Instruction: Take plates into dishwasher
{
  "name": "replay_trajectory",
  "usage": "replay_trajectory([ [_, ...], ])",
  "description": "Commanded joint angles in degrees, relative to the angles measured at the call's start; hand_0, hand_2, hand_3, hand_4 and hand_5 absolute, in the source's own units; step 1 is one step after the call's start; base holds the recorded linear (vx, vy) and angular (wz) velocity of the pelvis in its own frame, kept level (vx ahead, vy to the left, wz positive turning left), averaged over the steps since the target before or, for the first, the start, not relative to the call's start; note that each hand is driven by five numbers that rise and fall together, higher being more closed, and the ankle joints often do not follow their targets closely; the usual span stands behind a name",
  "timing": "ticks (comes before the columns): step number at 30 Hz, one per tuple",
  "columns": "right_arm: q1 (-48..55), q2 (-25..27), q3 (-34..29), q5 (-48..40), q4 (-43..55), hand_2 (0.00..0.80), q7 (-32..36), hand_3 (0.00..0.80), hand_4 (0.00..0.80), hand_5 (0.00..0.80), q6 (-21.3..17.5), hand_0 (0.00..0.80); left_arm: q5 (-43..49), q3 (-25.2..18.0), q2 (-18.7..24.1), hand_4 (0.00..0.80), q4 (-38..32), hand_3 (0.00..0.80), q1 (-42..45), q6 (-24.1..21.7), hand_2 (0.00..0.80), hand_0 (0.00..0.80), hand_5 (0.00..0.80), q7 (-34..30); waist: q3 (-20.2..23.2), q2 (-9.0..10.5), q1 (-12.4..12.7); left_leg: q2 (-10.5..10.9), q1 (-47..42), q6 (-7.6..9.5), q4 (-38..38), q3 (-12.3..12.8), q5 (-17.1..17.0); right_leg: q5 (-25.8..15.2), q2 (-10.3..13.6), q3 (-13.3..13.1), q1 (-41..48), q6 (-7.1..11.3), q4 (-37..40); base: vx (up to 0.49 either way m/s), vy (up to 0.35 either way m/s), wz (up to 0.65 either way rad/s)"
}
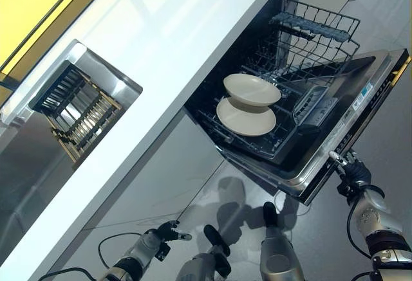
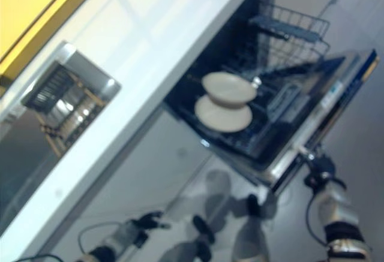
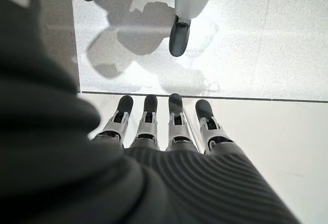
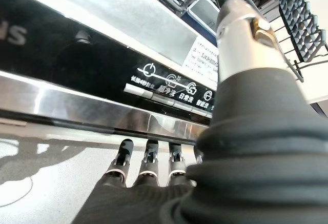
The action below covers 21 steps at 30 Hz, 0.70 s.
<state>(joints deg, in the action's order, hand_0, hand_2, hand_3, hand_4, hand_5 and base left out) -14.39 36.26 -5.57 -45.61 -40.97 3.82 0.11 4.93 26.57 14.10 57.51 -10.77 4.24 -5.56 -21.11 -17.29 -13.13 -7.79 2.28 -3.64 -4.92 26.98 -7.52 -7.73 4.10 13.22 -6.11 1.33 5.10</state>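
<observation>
1. Two cream plates sit in the lower rack [image 1: 257, 136] of the open dishwasher: the upper plate [image 1: 252, 89] is tilted and rests over the far edge of the lower plate [image 1: 246, 117], which lies nearly flat.
2. My right hand [image 1: 342, 163] is at the outer edge of the lowered dishwasher door [image 1: 341, 130]. In my right wrist view my fingers [image 4: 148, 157] reach up under the door's steel lip, fairly straight, and my thumb [image 4: 246, 34] lies over the control strip; I grip nothing.
3. My left hand [image 1: 168, 232] hangs low over the pale floor [image 1: 193, 184], well apart from the dishwasher. Its fingers [image 3: 174, 116] are straight and relaxed, holding nothing.
4. An empty upper wire basket [image 1: 312, 33] stands pulled out beyond the plates.
5. The white counter [image 1: 161, 43] runs above the dishwasher, with a steel sink [image 1: 45, 139] set into it and a dark drying rack [image 1: 77, 104] inside the sink.
</observation>
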Motion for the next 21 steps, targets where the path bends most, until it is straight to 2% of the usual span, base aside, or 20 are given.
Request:
replay_trajectory([
  [1,-7.09,-6.95,9.45,3.72,9.31,0.000,11.82,0.000,0.000,0.000,-2.58,0.000,1.34,-1.39,2.92,0.000,0.74,0.000,-0.41,-0.15,0.000,0.000,0.000,-0.41,1.04,7.98,2.90,2.28,-1.07,-1.15,-0.08,-0.08,5.63,11.89,-0.71,3.76,3.21,-1.28,-1.55,0.023,0.026,-0.04],
  [9,-8.81,-9.11,11.74,4.70,15.32,0.000,12.60,0.000,0.000,0.000,-2.02,0.000,1.33,-2.40,2.81,0.000,0.94,0.000,0.63,0.19,0.000,0.000,0.000,-0.50,1.97,9.55,4.44,2.63,-2.34,-0.77,0.03,-0.33,5.86,11.60,-0.81,4.71,5.21,-1.26,-0.34,0.035,0.037,-0.02],
  [21,-11.59,-11.59,15.34,5.56,17.85,0.000,10.94,0.000,0.000,0.000,-0.85,0.000,1.81,-2.90,2.87,0.000,2.43,0.000,2.47,-0.17,0.000,0.000,0.000,-0.45,3.47,11.66,7.34,3.43,-3.69,0.38,0.79,-2.26,7.44,11.85,0.06,6.89,7.78,-0.61,-0.65,0.077,0.069,0.03],
])
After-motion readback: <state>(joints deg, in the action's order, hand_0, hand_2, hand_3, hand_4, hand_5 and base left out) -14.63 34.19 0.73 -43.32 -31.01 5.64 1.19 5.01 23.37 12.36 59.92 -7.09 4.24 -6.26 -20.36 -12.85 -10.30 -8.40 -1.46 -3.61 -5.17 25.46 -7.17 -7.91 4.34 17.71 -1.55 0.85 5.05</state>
